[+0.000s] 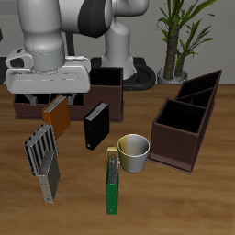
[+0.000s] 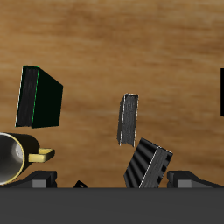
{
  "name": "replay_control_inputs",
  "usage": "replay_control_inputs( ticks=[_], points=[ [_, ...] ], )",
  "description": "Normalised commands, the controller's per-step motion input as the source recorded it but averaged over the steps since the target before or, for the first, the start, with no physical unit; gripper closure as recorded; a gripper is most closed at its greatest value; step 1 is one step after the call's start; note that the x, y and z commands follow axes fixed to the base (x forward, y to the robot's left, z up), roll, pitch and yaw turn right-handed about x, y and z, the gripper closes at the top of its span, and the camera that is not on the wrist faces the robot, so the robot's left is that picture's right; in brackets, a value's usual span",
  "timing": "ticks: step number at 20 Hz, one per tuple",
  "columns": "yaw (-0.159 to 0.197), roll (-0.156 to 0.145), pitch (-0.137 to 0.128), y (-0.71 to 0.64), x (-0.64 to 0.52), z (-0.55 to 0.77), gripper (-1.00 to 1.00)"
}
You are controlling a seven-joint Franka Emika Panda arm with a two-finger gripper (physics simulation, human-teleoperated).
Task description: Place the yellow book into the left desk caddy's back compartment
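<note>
Nothing was grasped: the two-finger gripper (image 1: 48, 99), spread wide and empty, hung far back and next needed to reach the orange-yellow book just below it.

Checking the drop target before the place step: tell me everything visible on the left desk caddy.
The left desk caddy is a dark maroon-brown, matte, open-top box. One partition splits it in two: a lower section nearer the table's front edge, and the back compartment with taller, slanted walls. It stands upright on the wooden table, square to its edge. Nothing shows inside either section. A cream mug also stands on the table; whether the two touch cannot be told.
</note>
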Motion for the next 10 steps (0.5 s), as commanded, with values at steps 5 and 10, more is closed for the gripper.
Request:
replay_control_inputs(
  ticks=[5, 10],
  points=[
    [-0.039, 0.002, -0.014, -0.09, 0.1, -0.09, -1.0],
    [-0.003, -0.032, -0.023, -0.13, 0.06, -0.1, -1.0]
  ],
)
